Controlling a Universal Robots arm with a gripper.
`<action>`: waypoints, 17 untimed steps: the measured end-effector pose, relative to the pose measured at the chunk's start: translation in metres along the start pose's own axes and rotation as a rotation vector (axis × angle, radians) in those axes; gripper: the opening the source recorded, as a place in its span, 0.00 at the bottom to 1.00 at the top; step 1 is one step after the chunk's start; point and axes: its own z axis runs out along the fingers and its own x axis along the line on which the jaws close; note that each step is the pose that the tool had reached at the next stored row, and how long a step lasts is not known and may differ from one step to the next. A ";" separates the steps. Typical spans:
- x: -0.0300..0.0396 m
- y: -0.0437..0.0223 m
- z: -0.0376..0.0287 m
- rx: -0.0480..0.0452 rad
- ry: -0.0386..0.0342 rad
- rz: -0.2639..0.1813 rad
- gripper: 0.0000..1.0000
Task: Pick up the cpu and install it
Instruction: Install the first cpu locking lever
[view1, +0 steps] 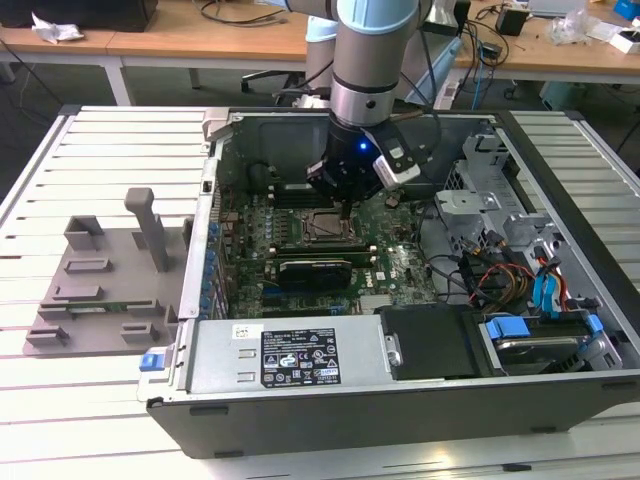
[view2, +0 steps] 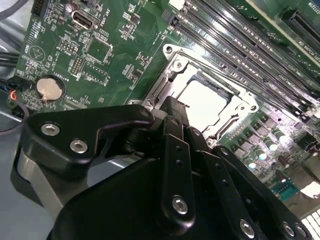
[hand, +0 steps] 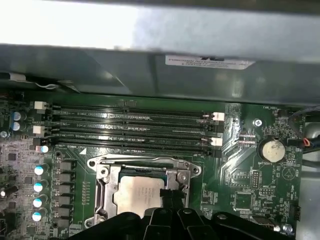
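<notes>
Wrist views: cpu seated in socket

First wrist view shows the cpu (hand: 136, 194), a small flat silver-grey square chip, lying inside the metal-edged socket frame (hand: 102, 176) on the green motherboard (hand: 245, 180). The black gripper (hand: 171, 196) sits at the chip's edge with its fingers pressed together, gripping nothing. Four long black memory slots (hand: 130, 127) run beside the socket; a round silver coin battery (hand: 273, 149) lies nearby. Exterior view: gripper (view1: 345, 205) is lowered into the open grey computer case (view1: 400, 400).

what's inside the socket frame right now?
The cpu lies inside the socket frame, silver top showing. The fingers cover one edge; whatever is beneath the chip is hidden.
</notes>
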 end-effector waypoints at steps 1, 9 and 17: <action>0.0000 0.0000 -0.0031 -0.0001 -0.0001 0.000 0.11; 0.0002 -0.0003 -0.0211 0.0000 0.0000 0.000 0.11; 0.0003 -0.0005 -0.0358 0.0001 0.0000 0.000 0.11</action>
